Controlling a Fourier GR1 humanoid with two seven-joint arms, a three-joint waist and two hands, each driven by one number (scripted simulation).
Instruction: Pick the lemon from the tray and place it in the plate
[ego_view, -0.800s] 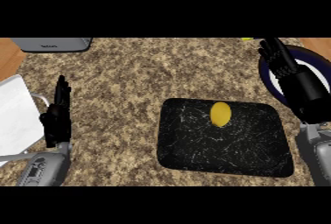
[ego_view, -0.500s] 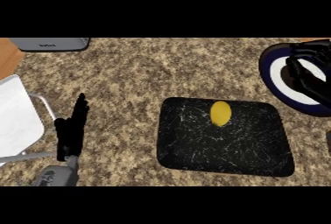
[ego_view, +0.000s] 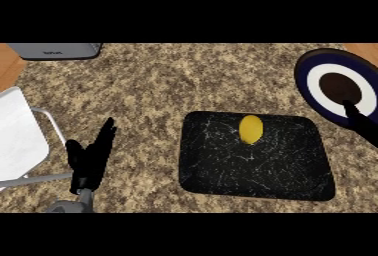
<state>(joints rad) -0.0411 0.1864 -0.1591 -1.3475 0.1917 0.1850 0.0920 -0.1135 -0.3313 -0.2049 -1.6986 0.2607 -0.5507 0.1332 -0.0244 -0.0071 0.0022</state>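
I see the lemon (ego_view: 251, 129) lying in the upper middle of the black speckled tray (ego_view: 221, 175), which sits in the lower right half of the frame on the granite-patterned counter (ego_view: 162, 85). Nothing touches the lemon; it rests lengthwise on the tray's surface, well apart from both hands.

The plate (ego_view: 310, 75) is at the upper right edge of the frame: dark blue rim, white ring, dark brown centre. It stands apart from the tray, just above and to the right of its upper right corner.

My left hand (ego_view: 90, 162) shows at lower left, over the counter between the tray and a white object (ego_view: 18, 135) with a metal frame at the left edge. Its fingers are straight and released, pointing up, grasping nothing.

My right hand (ego_view: 360, 122) enters from the right edge, overlapping the plate's lower part. Only a dark sliver of it shows, and I cannot tell how its fingers stand.

A grey appliance (ego_view: 55, 50) sits at the upper left of the frame.
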